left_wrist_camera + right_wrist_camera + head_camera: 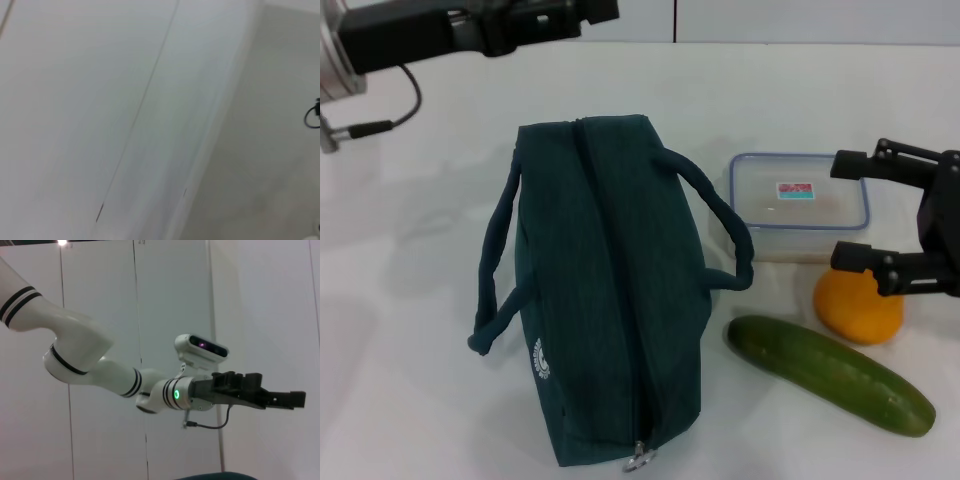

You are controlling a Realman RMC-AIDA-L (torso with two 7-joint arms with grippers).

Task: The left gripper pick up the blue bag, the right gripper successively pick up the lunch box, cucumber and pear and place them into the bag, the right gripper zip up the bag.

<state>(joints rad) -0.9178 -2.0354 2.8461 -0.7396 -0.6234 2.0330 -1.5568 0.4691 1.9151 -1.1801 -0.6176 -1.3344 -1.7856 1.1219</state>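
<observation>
the right gripper [852, 212] comes in from the right edge of the head view, its two black fingers spread wide apart and gripping nothing. one finger lies over the right end of the lunch box [798, 205], the other over the top of the pear [858, 306]. the lunch box is a clear plastic box with a blue-rimmed lid, lying flat on the white table [410, 300] just right of the bag. its lid carries a small sticker [796, 191], red above and teal below; any writing on it is too small to read. the pear sits just in front of the box, and the cucumber [830, 372] lies at a slant in front of the pear, near it, with one end close to the bag's side.

the blue bag [605, 290] stands on the table at the middle, its zipper closed along the top and the metal ring pull [640, 460] at the near end. a round white logo [542, 360] shows low on its left face, but no letters can be made out. one rope handle hangs on each side; the right one reaches toward the lunch box.

the left gripper [605, 8] is held well above and behind the bag, at the far left. the right wrist view shows it [295, 399] side on, beyond a green light [176, 394], and its fingers are apart.
</observation>
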